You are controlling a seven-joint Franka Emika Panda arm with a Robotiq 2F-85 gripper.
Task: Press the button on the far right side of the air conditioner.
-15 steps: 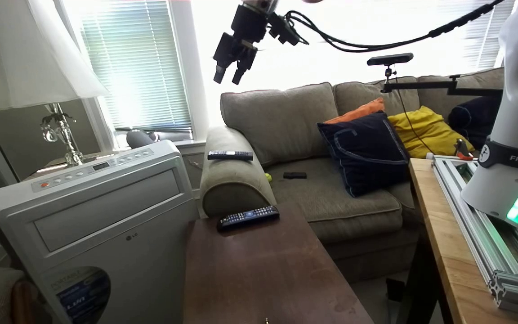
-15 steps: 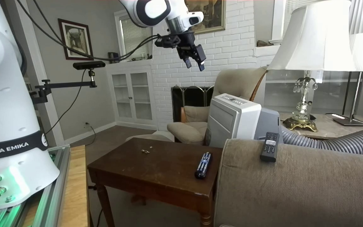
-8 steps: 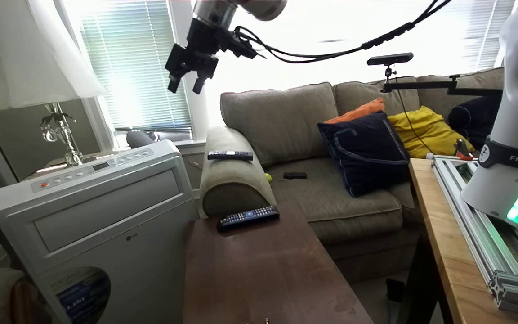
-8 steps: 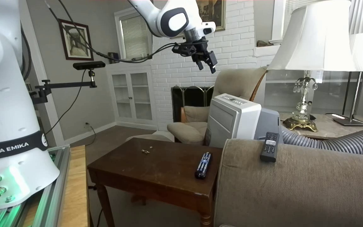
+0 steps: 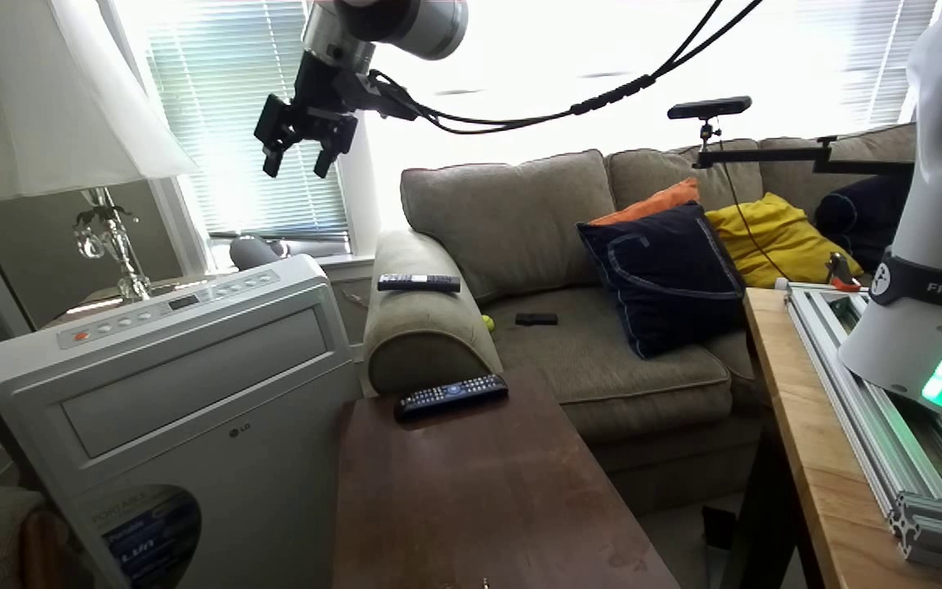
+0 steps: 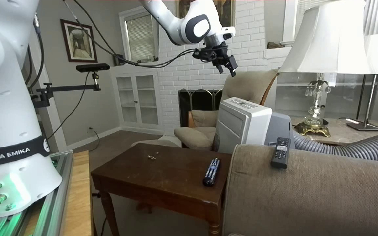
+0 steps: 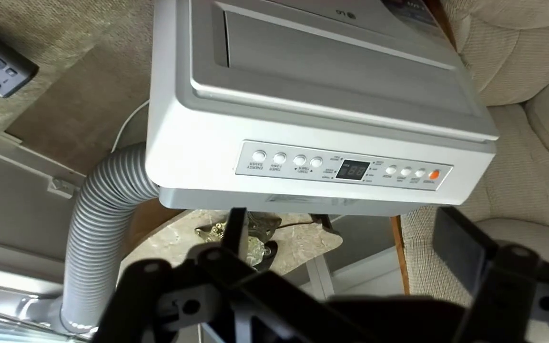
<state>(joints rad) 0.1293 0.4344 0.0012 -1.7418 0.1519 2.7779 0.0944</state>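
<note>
The white boxy air conditioner (image 5: pixel 291 458) stands beside the brown table; it also shows in an exterior view (image 6: pixel 258 126) and in the wrist view (image 7: pixel 331 121). Its top panel (image 7: pixel 298 172) shows upside down in the wrist view. An orange button (image 7: pixel 434 174) is at one end, a dark display (image 7: pixel 352 169) near the middle, and a white energy saver button (image 7: pixel 259 156) at the other end. In an exterior view the orange button (image 5: pixel 81 335) is at the panel's left end. My gripper (image 5: pixel 297 164) is open and empty, held above the unit and apart from it.
A lamp (image 6: pixel 322 39) stands behind the unit. A grey hose (image 7: pixel 98 224) leaves its back. The sofa arm (image 6: pixel 307 186) bears a remote (image 6: pixel 281 152). Another remote (image 5: pixel 451 396) lies on the brown table (image 5: pixel 471 499). A beige armchair (image 6: pixel 248 86) stands beyond the unit.
My gripper has moved left and slightly down in an exterior view, and right and down in the other view, coming nearer the air conditioner. The air conditioner and furniture have not moved.
</note>
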